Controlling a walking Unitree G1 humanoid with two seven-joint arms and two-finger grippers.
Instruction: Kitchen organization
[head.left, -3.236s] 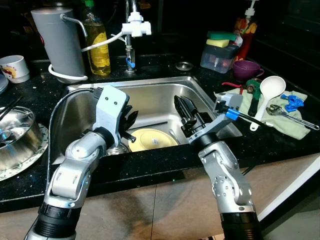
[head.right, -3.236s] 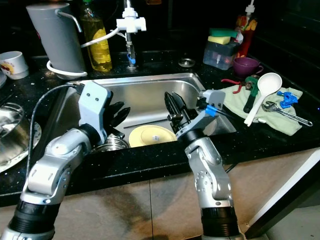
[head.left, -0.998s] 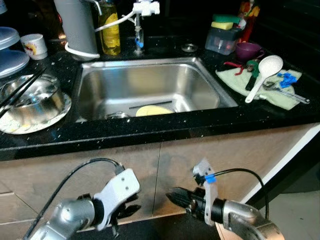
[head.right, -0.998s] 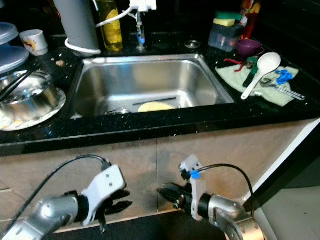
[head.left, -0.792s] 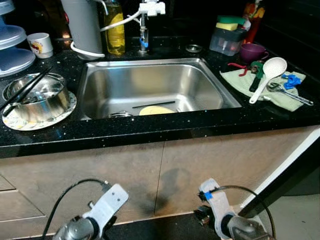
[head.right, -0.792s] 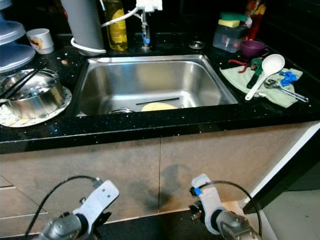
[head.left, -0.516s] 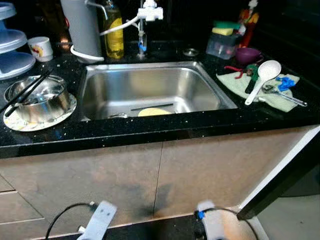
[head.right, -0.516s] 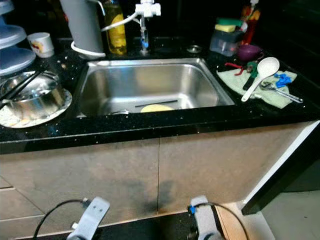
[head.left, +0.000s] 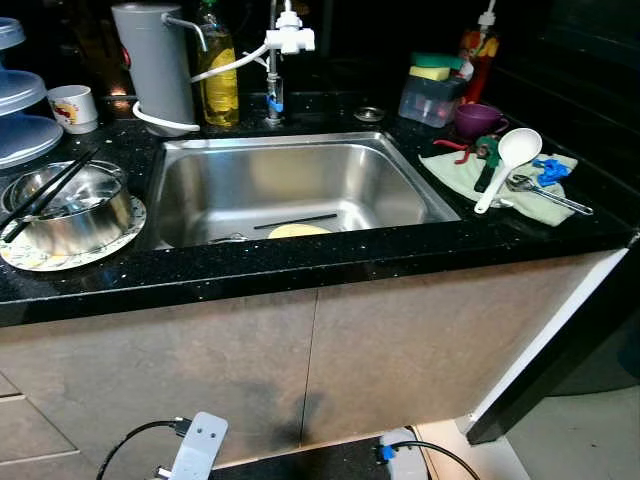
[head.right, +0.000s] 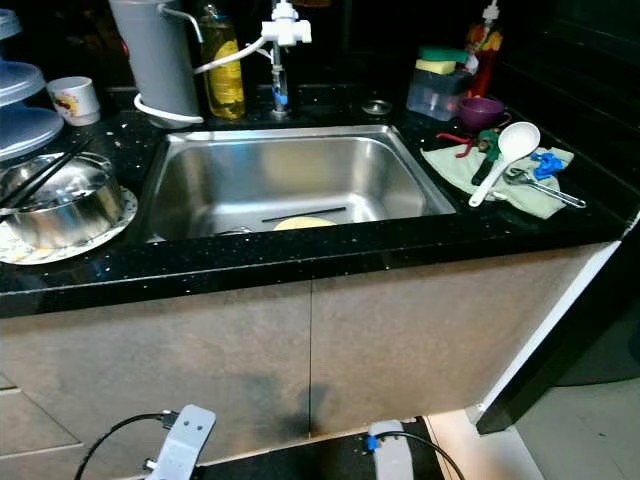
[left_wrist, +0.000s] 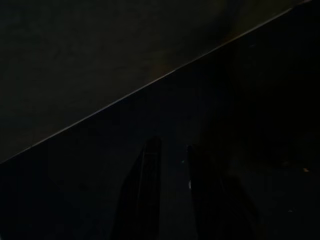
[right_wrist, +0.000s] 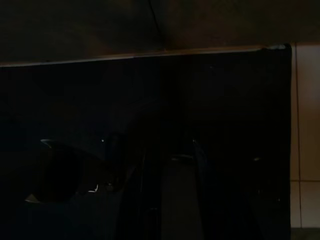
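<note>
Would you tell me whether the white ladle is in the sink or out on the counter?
Out on the counter. The white ladle lies on the green cloth right of the sink, beside the tools there.

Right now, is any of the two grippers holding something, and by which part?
Nothing is held. The left gripper and the right gripper hang low before the cabinet, each with a small empty gap between its black fingers.

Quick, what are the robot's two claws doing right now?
Left claw: fingers slightly apart, holding nothing, very dark view.
Right claw: fingers slightly apart, holding nothing, dark view.
</note>
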